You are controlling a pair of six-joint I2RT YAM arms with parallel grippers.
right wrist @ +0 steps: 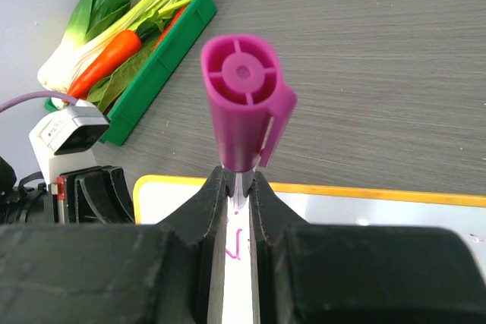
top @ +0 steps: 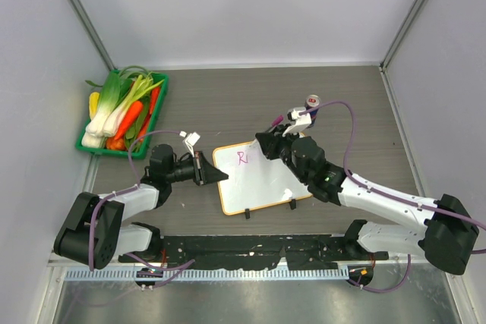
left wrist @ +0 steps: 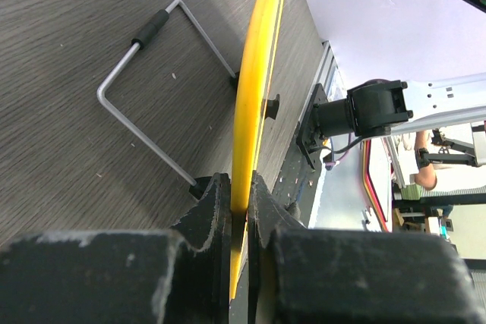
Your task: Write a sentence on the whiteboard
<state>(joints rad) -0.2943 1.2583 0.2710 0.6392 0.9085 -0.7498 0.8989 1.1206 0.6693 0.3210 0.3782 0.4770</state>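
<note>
Two arms meet over the dark wood-grain table (top: 228, 96), where the whiteboard (top: 266, 184) sits between them, its black clip feet on the near edge. I see a green tray (top: 106, 151) of vegetables at far left, well apart. My left gripper (left wrist: 239, 187) is clamped on the board's orange left edge. My right gripper (right wrist: 239, 187) is closed around a magenta marker (right wrist: 244, 104), tip down near the board's upper left corner. Of the sentence (top: 243, 158), only one small pink R-like mark shows.

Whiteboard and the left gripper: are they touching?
Touching. The left wrist view shows the left gripper shut on the whiteboard, pinching its yellow edge from both sides with no gap.
</note>
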